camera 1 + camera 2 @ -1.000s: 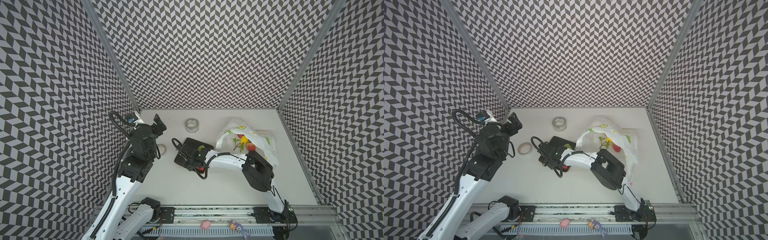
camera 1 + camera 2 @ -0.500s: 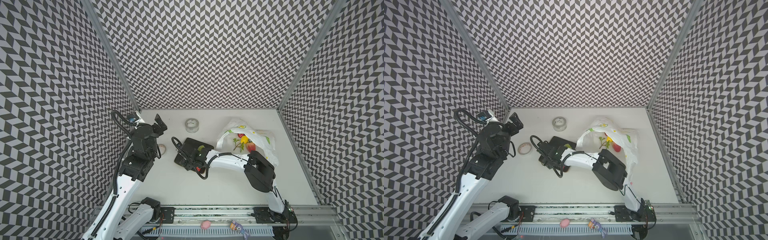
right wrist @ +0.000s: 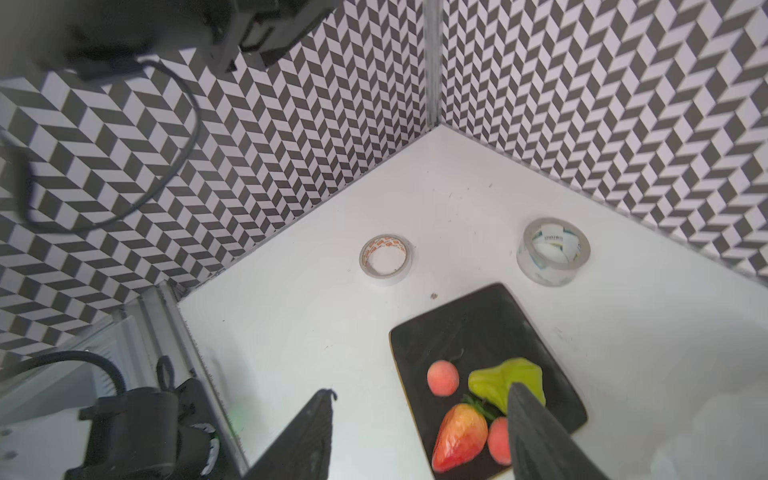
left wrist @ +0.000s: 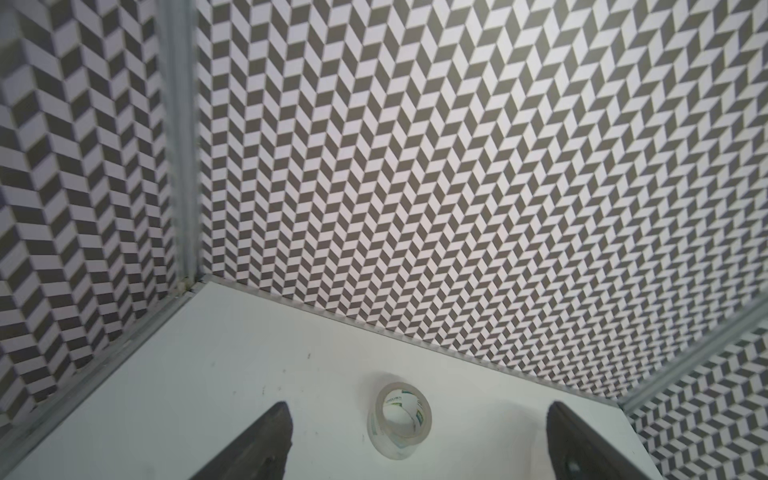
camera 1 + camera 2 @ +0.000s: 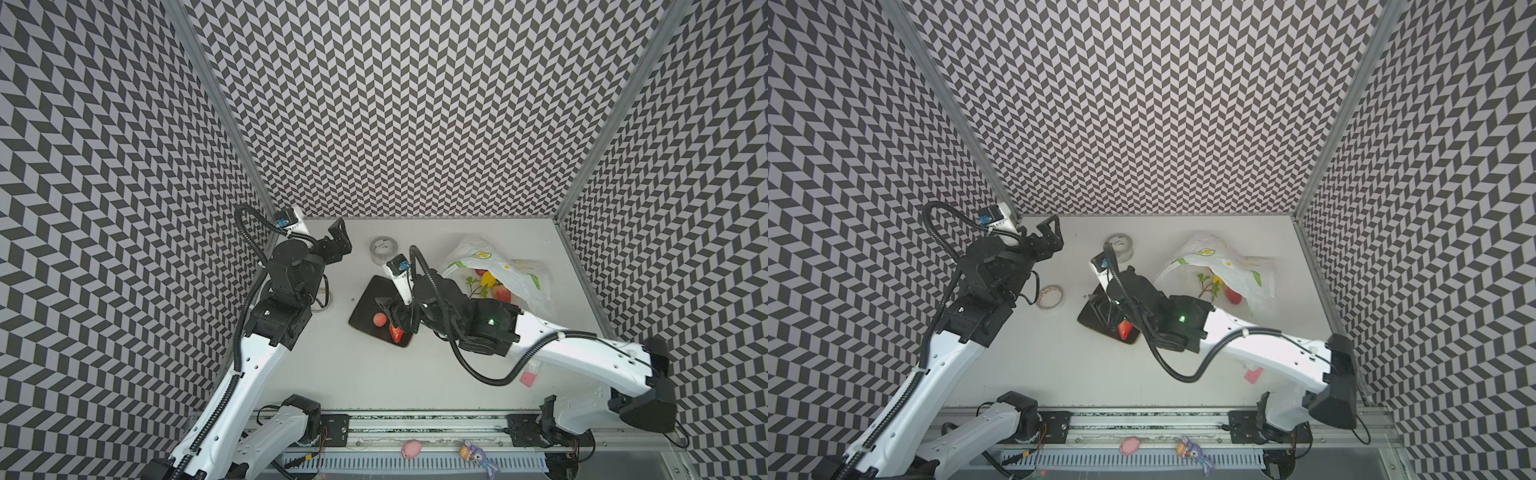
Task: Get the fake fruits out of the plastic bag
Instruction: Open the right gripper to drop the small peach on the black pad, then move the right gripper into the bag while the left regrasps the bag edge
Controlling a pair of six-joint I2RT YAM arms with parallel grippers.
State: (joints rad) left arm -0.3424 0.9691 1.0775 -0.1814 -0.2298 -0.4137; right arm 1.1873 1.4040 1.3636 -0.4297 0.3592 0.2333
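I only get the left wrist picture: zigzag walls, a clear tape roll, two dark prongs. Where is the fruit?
Observer: Four pieces lie on a black tray near the middle of the table: a peach, a green pear, a strawberry and a fourth fruit half hidden behind a prong of the other arm.
Operator: So is the bag emptied?
Observer: No. The plastic bag lies on the right side of the table, and a yellow lemon and a reddish fruit show in its open mouth.

4 fruits (image 5: pixel 379 319) on tray (image 5: pixel 365 303), bag (image 5: pixel 515 278) right of it, tape roll (image 5: pixel 383 249) behind
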